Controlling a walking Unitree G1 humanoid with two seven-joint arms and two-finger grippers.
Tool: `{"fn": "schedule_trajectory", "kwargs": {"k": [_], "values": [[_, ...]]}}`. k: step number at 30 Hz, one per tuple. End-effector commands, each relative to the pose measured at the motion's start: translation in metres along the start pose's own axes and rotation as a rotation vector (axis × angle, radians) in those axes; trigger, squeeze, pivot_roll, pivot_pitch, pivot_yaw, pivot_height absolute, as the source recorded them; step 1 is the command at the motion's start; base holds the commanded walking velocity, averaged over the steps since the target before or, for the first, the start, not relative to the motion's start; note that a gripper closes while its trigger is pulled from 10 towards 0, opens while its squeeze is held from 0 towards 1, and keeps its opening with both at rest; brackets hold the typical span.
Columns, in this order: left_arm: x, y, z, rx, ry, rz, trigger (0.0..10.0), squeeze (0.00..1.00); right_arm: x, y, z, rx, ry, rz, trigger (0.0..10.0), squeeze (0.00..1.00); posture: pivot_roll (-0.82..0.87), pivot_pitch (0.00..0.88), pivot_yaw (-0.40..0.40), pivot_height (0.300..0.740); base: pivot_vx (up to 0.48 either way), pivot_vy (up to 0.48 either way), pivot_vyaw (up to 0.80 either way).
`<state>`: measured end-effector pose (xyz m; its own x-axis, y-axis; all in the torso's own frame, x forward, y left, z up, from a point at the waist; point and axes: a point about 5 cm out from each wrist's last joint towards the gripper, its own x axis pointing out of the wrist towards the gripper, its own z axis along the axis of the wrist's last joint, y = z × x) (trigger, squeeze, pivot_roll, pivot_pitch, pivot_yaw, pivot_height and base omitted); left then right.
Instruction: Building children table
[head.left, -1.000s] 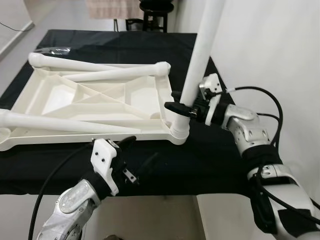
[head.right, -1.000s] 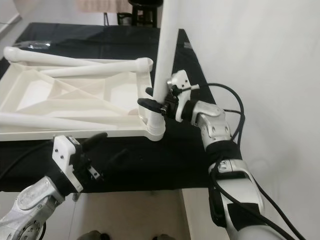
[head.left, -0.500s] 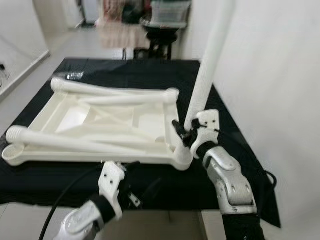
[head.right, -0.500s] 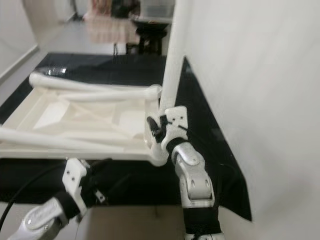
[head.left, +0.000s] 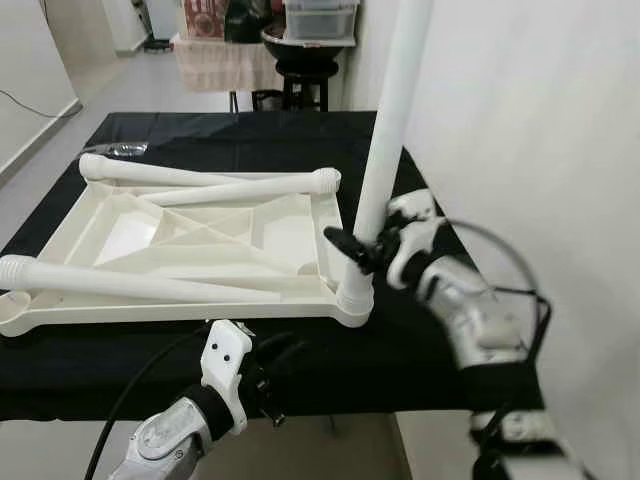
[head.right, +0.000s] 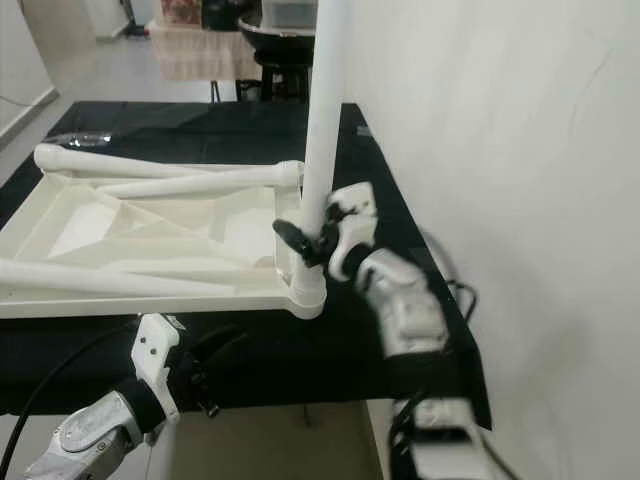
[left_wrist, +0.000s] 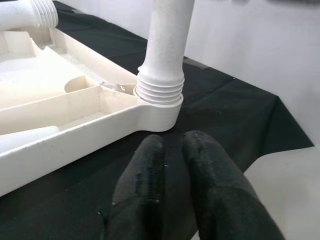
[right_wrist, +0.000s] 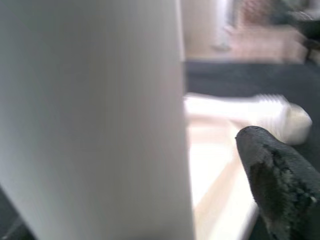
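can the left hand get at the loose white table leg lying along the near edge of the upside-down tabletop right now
Probably yes. The left hand hovers by the table's front edge, fingers together. The loose white plastic leg lies uncovered on the upturned white tabletop just beyond it, with nothing between. It would need to open first.

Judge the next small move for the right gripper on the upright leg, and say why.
Probably keep turning the upright leg to screw it down. The right gripper is at the leg just above the corner socket of the upturned tabletop, and the left wrist view shows threads exposed above the socket, so it looks not fully seated. The left gripper hangs shut near that corner.
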<state>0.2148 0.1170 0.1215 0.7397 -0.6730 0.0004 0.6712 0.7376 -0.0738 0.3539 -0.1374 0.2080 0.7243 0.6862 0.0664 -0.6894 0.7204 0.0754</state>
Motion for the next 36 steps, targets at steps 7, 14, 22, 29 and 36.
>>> {"fn": "schedule_trajectory", "kwargs": {"k": [7,14,22,29,36], "values": [[0.004,0.0,-0.005,0.0,0.007,-0.003,0.0,0.0,0.0,0.0,-0.007,-0.051,0.099,0.383,10.0,0.0,0.1,0.042,-0.065,0.74,0.0,0.0,0.0],[0.007,-0.001,-0.008,-0.002,0.005,-0.008,0.0,0.0,0.006,-0.01,-0.005,-0.066,0.142,0.458,2.4,0.0,0.1,0.032,-0.069,0.74,0.0,0.0,0.0],[0.009,-0.001,-0.008,-0.005,-0.003,-0.005,0.0,0.0,0.006,-0.017,-0.005,-0.061,0.133,0.448,0.0,0.0,0.08,0.028,-0.071,0.74,0.0,0.0,0.0],[0.008,0.001,-0.007,-0.002,-0.005,0.021,10.0,0.0,-0.008,-0.023,-0.031,-0.122,0.191,0.157,0.0,0.0,0.06,0.044,-0.074,0.74,0.0,0.0,0.0],[0.007,0.004,-0.005,-0.009,-0.013,0.024,10.0,0.0,-0.018,0.01,-0.072,-0.001,0.21,-0.439,0.0,0.0,0.03,0.065,-0.039,0.74,0.0,0.0,0.0]]}}
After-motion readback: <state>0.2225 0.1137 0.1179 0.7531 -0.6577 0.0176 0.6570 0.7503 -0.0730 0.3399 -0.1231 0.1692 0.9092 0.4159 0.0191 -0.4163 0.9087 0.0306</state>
